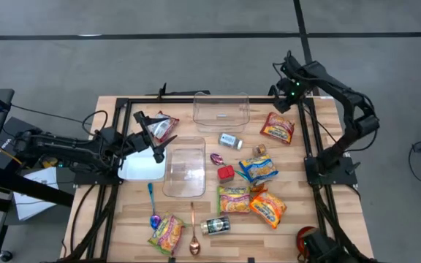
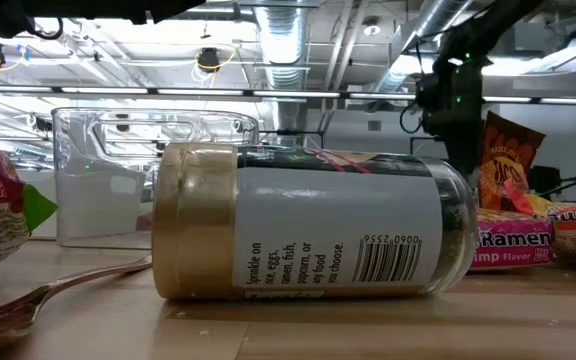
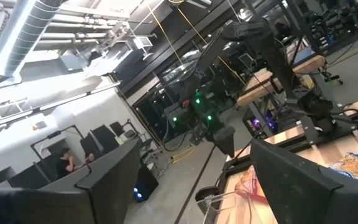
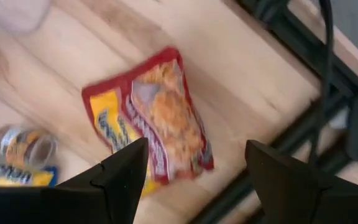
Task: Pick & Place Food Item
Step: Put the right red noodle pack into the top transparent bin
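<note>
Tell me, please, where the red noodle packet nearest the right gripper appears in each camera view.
High view: red noodle packet, back right of the table.
Low view: cannot tell it from the packets at right.
Left wrist view: bottom, right of centre, partly hidden by a finger.
Right wrist view: centre, beyond the open right gripper.
Shared landmark: small glass jar.

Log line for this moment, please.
right hand: open above red noodle packet | left hand: open, empty, near clear container

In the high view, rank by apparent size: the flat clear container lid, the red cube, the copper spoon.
1. Clear container lid, plainly the largest.
2. Copper spoon, long but thin.
3. Red cube, smallest.
</note>
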Available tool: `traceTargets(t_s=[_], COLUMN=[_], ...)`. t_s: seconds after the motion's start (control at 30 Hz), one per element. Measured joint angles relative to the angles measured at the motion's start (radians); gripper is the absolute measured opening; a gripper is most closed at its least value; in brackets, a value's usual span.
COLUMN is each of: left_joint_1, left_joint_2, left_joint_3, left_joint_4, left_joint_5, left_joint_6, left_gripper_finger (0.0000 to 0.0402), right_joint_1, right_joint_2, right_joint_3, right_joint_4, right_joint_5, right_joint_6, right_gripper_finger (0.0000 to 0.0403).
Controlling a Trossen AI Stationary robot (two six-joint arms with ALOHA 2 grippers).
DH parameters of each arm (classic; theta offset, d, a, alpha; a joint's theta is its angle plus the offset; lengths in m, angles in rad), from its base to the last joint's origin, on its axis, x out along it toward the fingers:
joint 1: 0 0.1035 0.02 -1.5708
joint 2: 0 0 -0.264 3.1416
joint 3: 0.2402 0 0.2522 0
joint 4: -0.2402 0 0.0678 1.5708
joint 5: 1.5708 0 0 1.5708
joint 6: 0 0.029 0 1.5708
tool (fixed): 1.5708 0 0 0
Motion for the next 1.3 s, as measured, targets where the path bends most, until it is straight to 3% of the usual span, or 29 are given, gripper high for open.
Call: traceTargets(t_s=[0.43, 0.8, 1.07, 1.3], left_joint_1=[0.0, -0.001, -0.001, -0.001], left_joint_2=[0.0, 0.0, 0.0, 0.0], left_joint_3=[0.0, 0.0, 0.0, 0.0], left_joint_4=[-0.02, -0.021, -0.021, -0.021], left_joint_5=[0.003, 0.003, 0.003, 0.003], left_joint_6=[-0.009, -0.009, -0.008, -0.008], left_gripper_finger=[0.0299, 0.0298, 0.0298, 0.0298], right_joint_1=[-0.012, 0.07, 0.137, 0.147], right_joint_2=[-0.001, -0.001, -0.001, -0.001], right_joint_3=[-0.226, -0.226, -0.226, -0.231], right_joint_4=[0.152, 0.152, 0.152, 0.162], right_joint_5=[-0.056, -0.053, 0.05, 0.055], right_joint_6=[-0.036, 0.004, 0.038, 0.06], right_gripper_finger=[0.0262, 0.0246, 0.0226, 0.0225])
